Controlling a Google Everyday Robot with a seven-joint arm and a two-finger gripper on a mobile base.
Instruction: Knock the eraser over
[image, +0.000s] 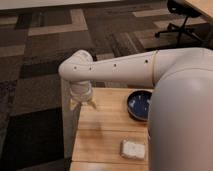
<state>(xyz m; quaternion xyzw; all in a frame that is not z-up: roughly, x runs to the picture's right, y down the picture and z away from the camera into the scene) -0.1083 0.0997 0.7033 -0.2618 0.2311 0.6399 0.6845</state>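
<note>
Wooden table (107, 127): one bowl (139, 104), one pad (133, 148), gripper (83, 103) above left edge

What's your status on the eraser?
Gripper over table's far corner. Eraser not in hand. Blue bowl and whitish pad sit apart from gripper.

Clearance, wooden table (107, 131)
Gripper (83, 104) sat over far-left corner; open wood ran between it, blue bowl (139, 104) and whitish pad (133, 148).

the wooden table (107, 127) carries a dark blue bowl (139, 104) and a whitish pad (133, 148), the gripper (83, 103) above its far-left corner.
</note>
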